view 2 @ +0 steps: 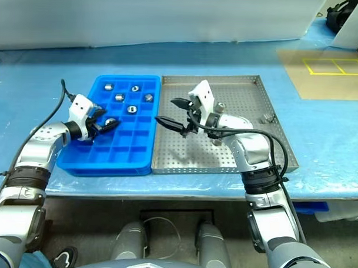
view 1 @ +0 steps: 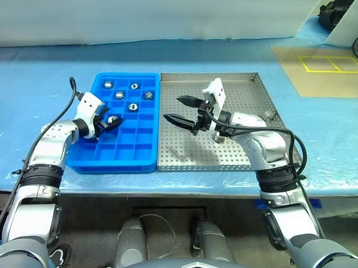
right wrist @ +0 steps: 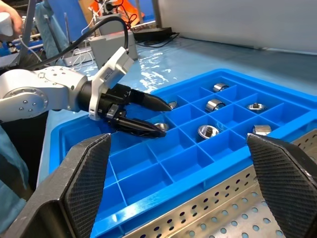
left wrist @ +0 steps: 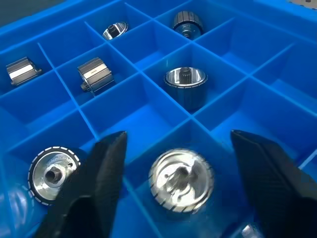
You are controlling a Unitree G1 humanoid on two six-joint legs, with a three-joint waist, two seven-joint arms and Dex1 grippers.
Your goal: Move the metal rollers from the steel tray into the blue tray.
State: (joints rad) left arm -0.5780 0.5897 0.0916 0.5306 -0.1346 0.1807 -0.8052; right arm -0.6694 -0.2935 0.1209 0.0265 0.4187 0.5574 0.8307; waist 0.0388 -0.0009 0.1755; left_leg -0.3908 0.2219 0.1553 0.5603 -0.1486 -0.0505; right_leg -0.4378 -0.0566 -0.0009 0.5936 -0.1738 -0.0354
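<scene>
Left gripper [view 1: 112, 123] straddles a roller [left wrist: 181, 180] in blue tray [view 1: 140, 159].

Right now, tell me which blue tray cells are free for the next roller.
Blue tray: the near rows by its front rim and most of the column beside the steel tray are bare. Crowded: far rows hold metal rollers, and the left gripper hovers over one.

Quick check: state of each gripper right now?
Left gripper: jaws open, straddling a roller in the blue tray.
Right gripper: jaws open, empty.

The right gripper [view 1: 181, 110] hides part of the steel tray [view 1: 249, 157] beneath it.
</scene>
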